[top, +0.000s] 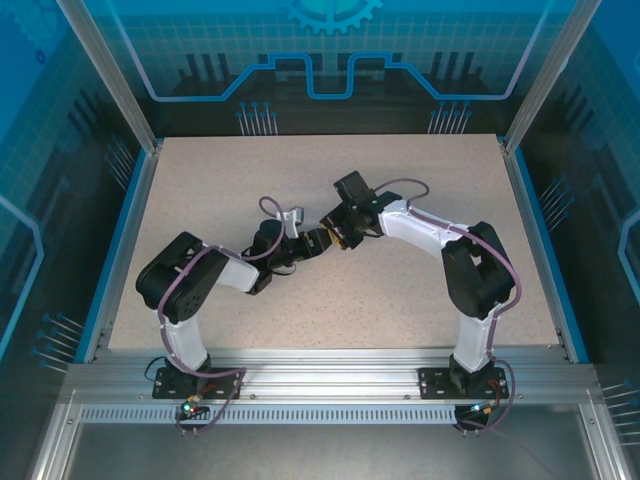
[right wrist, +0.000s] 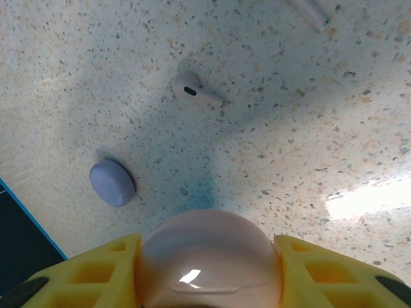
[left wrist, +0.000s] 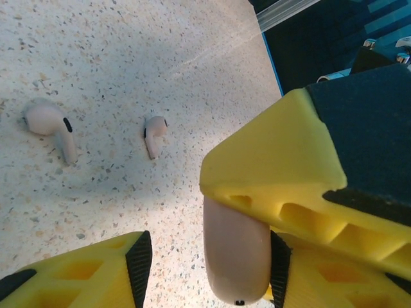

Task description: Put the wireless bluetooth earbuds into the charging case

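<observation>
My right gripper (right wrist: 209, 260) is shut on a round pale pink charging case (right wrist: 209, 253), one yellow finger on each side. In the left wrist view the same case (left wrist: 236, 253) stands edge-on, resting against the right pad (left wrist: 279, 266) of my open left gripper (left wrist: 209, 260), with a wide gap to the other finger. Two pale pink earbuds (left wrist: 50, 125) (left wrist: 154, 133) lie loose on the table beyond it. From the right wrist, one earbud (right wrist: 192, 90) lies ahead and another's stem (right wrist: 311, 13) shows at the top edge. Both grippers (top: 315, 243) (top: 338, 232) meet at mid-table.
A round purple case (right wrist: 112, 183), closed, lies on the speckled table to the left of the held case. The right gripper's yellow finger (left wrist: 276, 160) looms close over the left gripper. The table's blue edge (left wrist: 273, 64) runs beyond the earbuds.
</observation>
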Robot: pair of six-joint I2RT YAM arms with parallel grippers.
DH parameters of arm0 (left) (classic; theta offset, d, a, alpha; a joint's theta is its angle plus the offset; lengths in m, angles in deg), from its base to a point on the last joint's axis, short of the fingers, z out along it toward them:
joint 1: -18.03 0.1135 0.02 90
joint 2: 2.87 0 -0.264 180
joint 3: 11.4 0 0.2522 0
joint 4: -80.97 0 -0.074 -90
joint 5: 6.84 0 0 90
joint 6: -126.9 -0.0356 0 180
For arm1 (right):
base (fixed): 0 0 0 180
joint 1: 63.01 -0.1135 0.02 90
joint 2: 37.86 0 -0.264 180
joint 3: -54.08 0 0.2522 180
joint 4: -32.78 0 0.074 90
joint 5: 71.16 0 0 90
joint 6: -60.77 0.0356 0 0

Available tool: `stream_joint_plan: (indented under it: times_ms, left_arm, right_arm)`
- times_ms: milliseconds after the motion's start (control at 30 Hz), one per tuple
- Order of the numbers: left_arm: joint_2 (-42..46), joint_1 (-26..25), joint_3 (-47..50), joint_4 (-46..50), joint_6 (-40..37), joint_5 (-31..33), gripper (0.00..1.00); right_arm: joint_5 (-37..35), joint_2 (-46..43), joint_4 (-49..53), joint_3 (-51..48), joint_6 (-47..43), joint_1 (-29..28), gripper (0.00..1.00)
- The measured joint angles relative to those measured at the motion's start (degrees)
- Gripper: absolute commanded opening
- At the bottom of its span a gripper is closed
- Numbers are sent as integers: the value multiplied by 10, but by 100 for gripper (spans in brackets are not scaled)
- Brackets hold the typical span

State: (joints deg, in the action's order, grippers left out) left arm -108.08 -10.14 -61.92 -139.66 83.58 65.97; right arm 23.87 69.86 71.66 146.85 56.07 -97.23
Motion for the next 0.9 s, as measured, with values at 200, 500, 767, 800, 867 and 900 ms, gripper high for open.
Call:
stream_joint_plan:
  times_ms: [200, 500, 767, 800, 867, 900]
  left_arm:
    - [0, -2, -2, -6, 5, 11, 45]
    - [-3, -8, -2, -33, 28, 39, 34]
    - [-6, -12, 0, -52, 45, 63, 18]
    - [-6, -13, 0, -52, 45, 64, 17]
    - [-6, -13, 0, -53, 45, 65, 13]
    - [-6, -13, 0, -53, 45, 66, 10]
  right_arm:
    - [0, 0, -8, 0, 3, 0, 42]
    - [0, -1, -30, -4, 15, 0, 42]
    - [-3, -3, -41, -6, 17, 0, 42]
    - [-3, -3, -42, -6, 17, 0, 42]
    - [-3, -3, -42, -6, 18, 0, 44]
    - [-3, -3, -43, -6, 17, 0, 47]
